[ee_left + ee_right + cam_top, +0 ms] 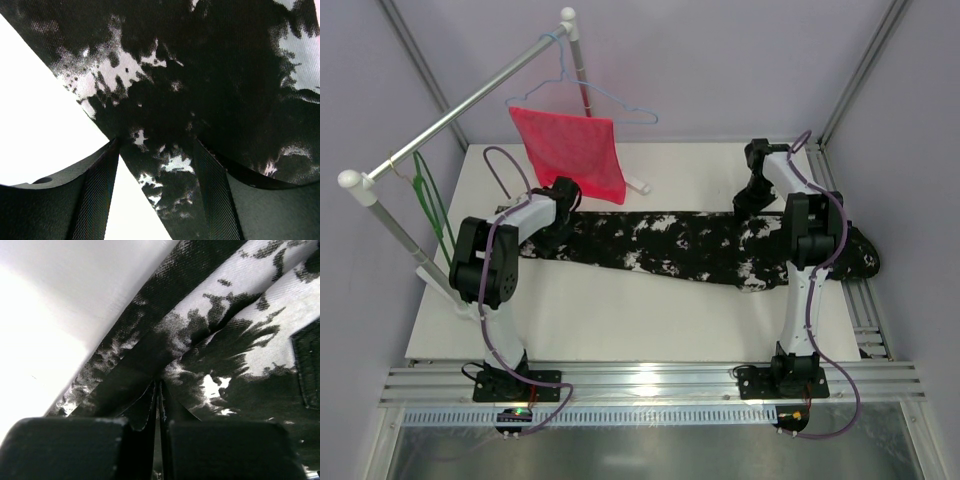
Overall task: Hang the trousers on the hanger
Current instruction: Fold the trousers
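Observation:
The black, white-splotched trousers [680, 245] lie flat across the white table [620, 320], running left to right. My left gripper [560, 215] is down over their left end. In the left wrist view it [157, 170] stands open, with the edge of the trousers [210, 75] running between its fingers [100, 195]. My right gripper [748, 200] sits at the far edge of the trousers right of their middle. In the right wrist view it [160, 385] is shut, and creases of the trousers [240, 340] gather at its tips. The green hanger [430, 200] hangs from the rail at the left.
A metal rail [470, 105] on white posts slants over the table's back left corner. From it hangs a pale blue wire hanger [610, 100] carrying a red mesh cloth [575, 150], just behind my left gripper. Grey walls close in the table.

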Controlling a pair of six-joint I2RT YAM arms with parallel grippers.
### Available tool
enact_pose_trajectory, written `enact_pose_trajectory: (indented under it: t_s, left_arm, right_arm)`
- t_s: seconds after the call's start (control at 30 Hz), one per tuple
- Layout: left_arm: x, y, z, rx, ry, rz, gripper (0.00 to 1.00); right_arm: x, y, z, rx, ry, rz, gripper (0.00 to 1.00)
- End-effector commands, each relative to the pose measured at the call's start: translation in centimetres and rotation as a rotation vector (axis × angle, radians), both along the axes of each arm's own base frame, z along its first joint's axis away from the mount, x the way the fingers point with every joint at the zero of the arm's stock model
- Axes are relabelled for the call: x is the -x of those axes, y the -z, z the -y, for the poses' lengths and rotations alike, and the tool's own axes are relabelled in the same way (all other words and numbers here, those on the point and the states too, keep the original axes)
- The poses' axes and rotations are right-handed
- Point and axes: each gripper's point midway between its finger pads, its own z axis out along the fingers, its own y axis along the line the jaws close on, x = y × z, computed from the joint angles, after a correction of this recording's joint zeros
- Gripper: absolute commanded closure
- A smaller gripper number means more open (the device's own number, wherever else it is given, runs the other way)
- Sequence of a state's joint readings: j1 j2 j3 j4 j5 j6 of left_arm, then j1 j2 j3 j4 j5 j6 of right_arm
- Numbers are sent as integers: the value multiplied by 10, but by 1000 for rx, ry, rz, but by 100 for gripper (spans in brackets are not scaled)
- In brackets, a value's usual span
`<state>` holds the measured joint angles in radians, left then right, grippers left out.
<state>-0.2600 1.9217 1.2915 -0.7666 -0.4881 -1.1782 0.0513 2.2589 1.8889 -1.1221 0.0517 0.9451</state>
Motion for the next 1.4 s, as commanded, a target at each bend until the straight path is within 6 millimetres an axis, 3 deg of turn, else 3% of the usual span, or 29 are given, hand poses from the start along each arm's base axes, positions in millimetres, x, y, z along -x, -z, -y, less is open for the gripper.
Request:
enact_pose_trajectory:
  t_s: [0.0, 0.2, 0.3, 0.77, 1.03, 1.37]
  left_arm:
    - [15, 31, 0, 24, -26, -72, 37]
    - [17, 30, -3, 4, -27, -83, 37]
    - [18, 29, -5, -9, -30, -87, 37]
    - [23, 26, -10, -39, -40, -126, 37]
    - [24, 26, -11, -47, -50, -134, 37]
    - [22, 26, -12, -55, -66, -129, 38]
  right_arm:
    - [-12, -11, 0, -4, -26, 53, 96]
    - [-40, -55, 8, 46, -62, 266, 96]
    - [-48, -62, 10, 66, -88, 323, 96]
    - [-69, -47, 20, 118, -45, 394, 96]
    - [-60, -33, 42, 126, 119, 404, 96]
    - [-87, -64, 33, 62, 138, 594, 96]
